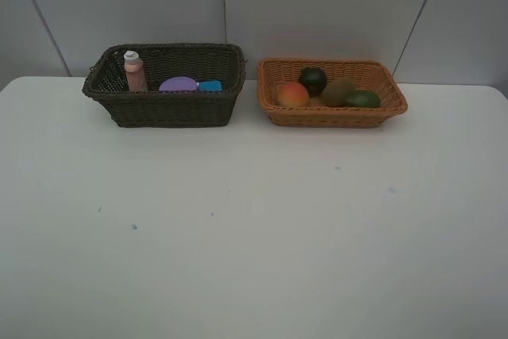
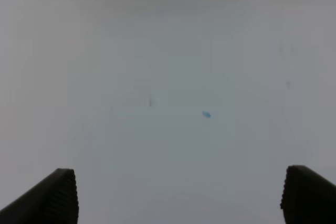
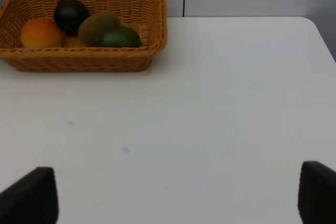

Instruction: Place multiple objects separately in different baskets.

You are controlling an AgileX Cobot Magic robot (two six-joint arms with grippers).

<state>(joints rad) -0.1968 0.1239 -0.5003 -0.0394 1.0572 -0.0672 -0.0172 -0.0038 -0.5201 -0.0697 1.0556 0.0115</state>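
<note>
Sorting looks finished: both baskets, dark brown basket (image 1: 171, 109) and orange basket (image 1: 332, 113), lie well ahead of two wide-open, empty grippers, left gripper (image 2: 178, 195) and right gripper (image 3: 178, 198).

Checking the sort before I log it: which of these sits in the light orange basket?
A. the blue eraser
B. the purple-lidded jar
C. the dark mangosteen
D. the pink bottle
C: the dark mangosteen lies in the light orange basket with the other fruit, while the pink bottle, the purple-lidded jar and the blue eraser sit in the dark brown basket.
</note>
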